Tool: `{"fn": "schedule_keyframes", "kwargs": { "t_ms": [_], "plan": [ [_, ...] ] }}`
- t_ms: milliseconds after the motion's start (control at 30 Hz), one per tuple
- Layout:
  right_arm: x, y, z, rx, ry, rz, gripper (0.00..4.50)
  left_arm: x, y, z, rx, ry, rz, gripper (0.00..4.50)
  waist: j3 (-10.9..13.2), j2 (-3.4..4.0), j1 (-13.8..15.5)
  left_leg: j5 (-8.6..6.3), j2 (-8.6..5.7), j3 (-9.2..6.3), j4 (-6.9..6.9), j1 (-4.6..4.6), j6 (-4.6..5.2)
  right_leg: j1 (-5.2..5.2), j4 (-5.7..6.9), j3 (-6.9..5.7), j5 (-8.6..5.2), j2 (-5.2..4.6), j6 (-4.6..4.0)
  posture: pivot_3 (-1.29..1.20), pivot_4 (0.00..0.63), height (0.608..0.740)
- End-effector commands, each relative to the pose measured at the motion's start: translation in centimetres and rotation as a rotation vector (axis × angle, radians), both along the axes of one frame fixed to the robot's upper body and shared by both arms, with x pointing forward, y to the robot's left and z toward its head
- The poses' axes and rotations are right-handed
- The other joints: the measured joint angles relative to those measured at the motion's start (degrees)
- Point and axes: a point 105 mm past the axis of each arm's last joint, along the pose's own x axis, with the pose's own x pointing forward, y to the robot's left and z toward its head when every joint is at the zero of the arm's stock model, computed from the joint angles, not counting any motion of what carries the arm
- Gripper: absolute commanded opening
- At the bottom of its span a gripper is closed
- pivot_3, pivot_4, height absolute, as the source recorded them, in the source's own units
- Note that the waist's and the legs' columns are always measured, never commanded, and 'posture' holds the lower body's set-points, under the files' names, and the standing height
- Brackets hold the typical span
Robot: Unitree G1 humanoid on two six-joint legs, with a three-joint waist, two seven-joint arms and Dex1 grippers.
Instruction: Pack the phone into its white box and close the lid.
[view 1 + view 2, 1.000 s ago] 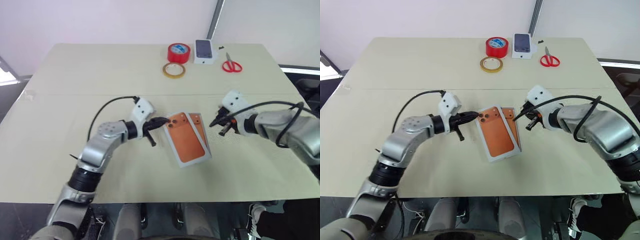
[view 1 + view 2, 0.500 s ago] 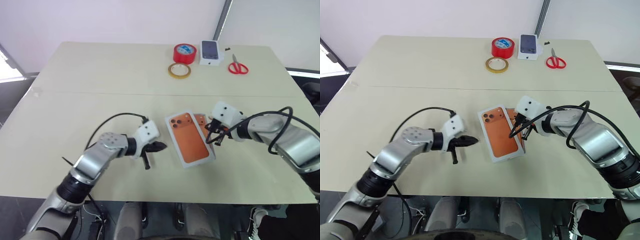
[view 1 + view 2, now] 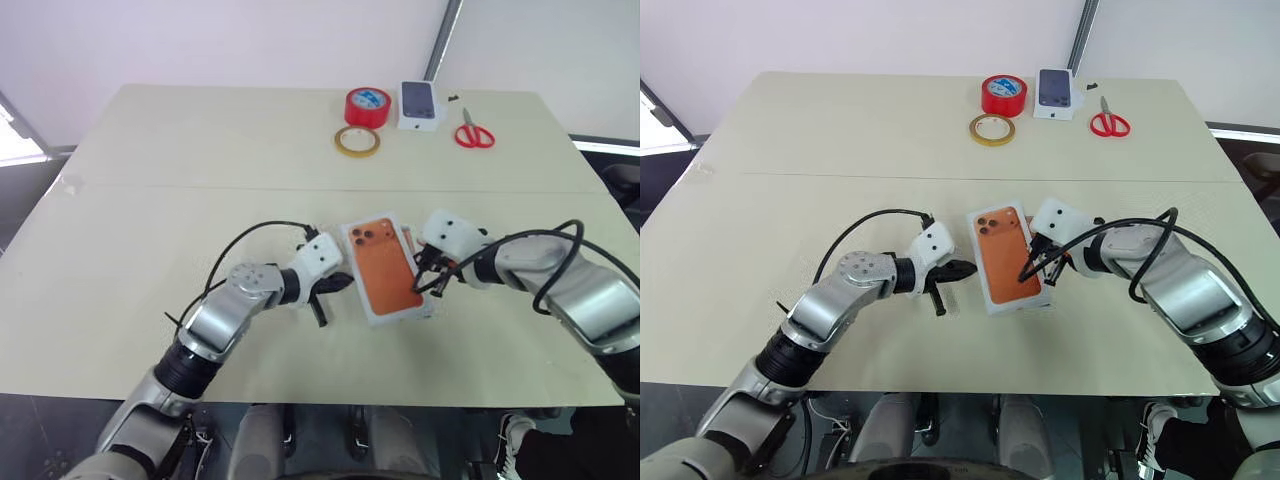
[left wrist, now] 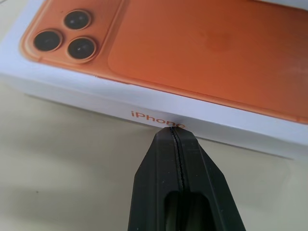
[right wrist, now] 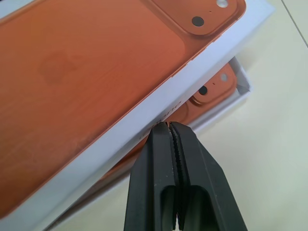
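The lid, white with an orange phone picture on top, lies askew over the white box near the table's front middle. The orange phone rests inside the box, with only its camera corner peeking out under the lid's right side. My left gripper is shut, and its tip touches the lid's left side wall by the printed word. My right gripper is also shut, its tip pressed against the lid's right side wall. Neither holds anything.
At the table's far side sit a red tape roll, a tan tape ring, a small white box with a dark phone picture and red scissors. The table's front edge runs just below the arms.
My left gripper has swung right until it touches the lid's left side. The lid has turned and slid further over the box, hiding more of the phone. The right gripper has moved a short way and come down a little.
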Motion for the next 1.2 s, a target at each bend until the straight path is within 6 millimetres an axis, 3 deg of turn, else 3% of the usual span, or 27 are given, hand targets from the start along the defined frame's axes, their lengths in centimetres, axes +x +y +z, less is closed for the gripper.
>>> {"fn": "schedule_keyframes", "kwargs": {
  "t_ms": [33, 433, 1200],
  "plan": [
    [-0.2, 0.4, 1.1, 0.009, -0.042, 0.027, 0.06, 0.4, -0.8, 1.6, -0.053, -0.050, 0.000, 0.00, 0.00, 0.00, 0.00, 0.00, 0.00, 0.00, 0.01, 0.00, 0.00, 0.00, 0.00, 0.00, 0.00, 0.00, 0.00, 0.00, 0.150, 0.740],
    [-0.4, -0.6, 0.8, -0.014, -0.021, -0.005, 0.06, 0.8, -2.2, 2.3, -0.089, -0.060, -0.015, 0.00, 0.00, -0.01, 0.01, 0.00, -0.06, -0.02, 0.04, 0.00, 0.00, 0.03, 0.02, 0.00, 0.00, 0.01, 0.01, 0.00, 0.150, 0.740],
    [-0.3, -1.2, 0.0, -0.028, -0.007, -0.033, 0.06, 1.4, -2.0, 1.5, -0.067, -0.055, 0.006, 0.00, -0.01, -0.01, 0.01, 0.00, -0.07, -0.01, 0.07, 0.01, 0.00, 0.03, 0.08, 0.00, 0.01, 0.03, 0.02, 0.00, 0.150, 0.740]
  ]
}}
